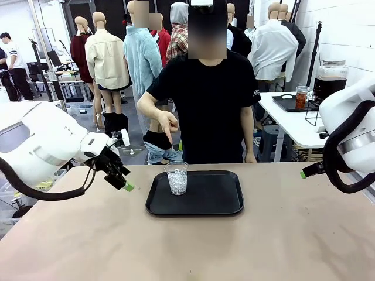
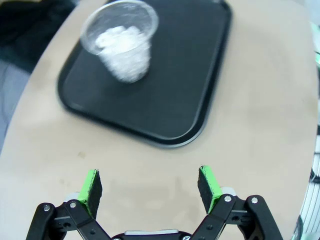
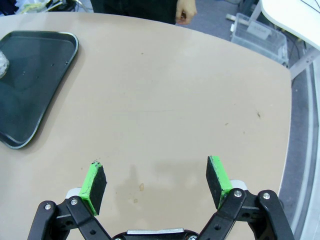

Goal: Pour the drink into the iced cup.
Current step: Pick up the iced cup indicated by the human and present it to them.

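The iced cup [image 1: 176, 177] waits, two o'clock of the left gripper [image 2: 152, 184]; it and the right gripper [image 3: 156, 181] gape empty (drink [image 1: 330, 86] unfetched, probably next).

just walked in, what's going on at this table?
Nothing is being handled yet. A clear cup of ice stands on the black tray mid-table, and the person across points a hand down at it. The left gripper and right gripper hang over bare table either side of the tray, jaws open and empty. The dark drink sits in a dispenser jar on a side table behind.
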{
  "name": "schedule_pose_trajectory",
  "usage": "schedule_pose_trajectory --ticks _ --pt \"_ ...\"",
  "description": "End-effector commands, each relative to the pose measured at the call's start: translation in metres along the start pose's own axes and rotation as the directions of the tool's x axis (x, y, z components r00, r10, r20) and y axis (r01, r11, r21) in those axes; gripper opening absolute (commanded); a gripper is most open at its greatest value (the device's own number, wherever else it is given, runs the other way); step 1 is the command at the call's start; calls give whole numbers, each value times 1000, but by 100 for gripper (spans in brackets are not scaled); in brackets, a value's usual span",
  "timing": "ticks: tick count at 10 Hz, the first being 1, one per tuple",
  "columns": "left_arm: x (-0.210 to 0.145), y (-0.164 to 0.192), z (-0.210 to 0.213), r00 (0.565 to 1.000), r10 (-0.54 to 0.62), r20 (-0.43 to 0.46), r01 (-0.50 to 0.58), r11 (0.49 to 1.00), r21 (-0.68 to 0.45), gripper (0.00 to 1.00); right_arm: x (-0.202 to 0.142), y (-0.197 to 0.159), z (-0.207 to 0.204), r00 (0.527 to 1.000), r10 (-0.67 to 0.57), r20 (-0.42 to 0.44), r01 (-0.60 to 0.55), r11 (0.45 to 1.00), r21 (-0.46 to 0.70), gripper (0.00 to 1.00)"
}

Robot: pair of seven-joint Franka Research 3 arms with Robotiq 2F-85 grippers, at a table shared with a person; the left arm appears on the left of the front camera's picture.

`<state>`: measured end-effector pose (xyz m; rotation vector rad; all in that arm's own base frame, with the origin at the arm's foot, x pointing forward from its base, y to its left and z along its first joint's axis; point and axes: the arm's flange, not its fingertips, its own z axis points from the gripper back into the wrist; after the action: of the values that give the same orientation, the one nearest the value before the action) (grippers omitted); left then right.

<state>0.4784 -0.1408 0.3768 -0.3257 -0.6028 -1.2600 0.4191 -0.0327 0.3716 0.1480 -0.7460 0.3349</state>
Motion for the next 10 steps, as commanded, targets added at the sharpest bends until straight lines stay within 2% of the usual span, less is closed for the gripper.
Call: schedule_pose_trajectory --ticks 1,3,4,5,7,8,9,10 --pt "-4 50 -60 996 -38 86 51 986 -157 100 -4 0 -1 1000 0 12 0 1000 2 100" --pt "-8 78 -76 995 -22 95 41 978 -203 100 -4 0 -1 1000 0 12 0 1000 2 100" --pt "-5 89 -86 996 77 42 -71 989 -126 100 -4 0 -1 1000 0 12 0 1000 2 100" --pt "3 29 -44 991 -34 127 56 983 -176 100 -4 0 -1 1000 0 12 0 1000 2 100" --pt "3 29 -44 991 -34 127 56 983 -176 100 -4 0 -1 1000 0 12 0 1000 2 100" --pt "-2 48 -69 994 -16 110 36 983 -180 100 -4 0 -1 1000 0 12 0 1000 2 100" --pt "-5 63 -74 983 -15 183 44 987 -154 100 -4 0 -1 1000 0 12 0 1000 2 100" --pt "-6 70 -82 974 -4 227 50 979 -195 100 -4 0 -1 1000 0 12 0 1000 2 100"
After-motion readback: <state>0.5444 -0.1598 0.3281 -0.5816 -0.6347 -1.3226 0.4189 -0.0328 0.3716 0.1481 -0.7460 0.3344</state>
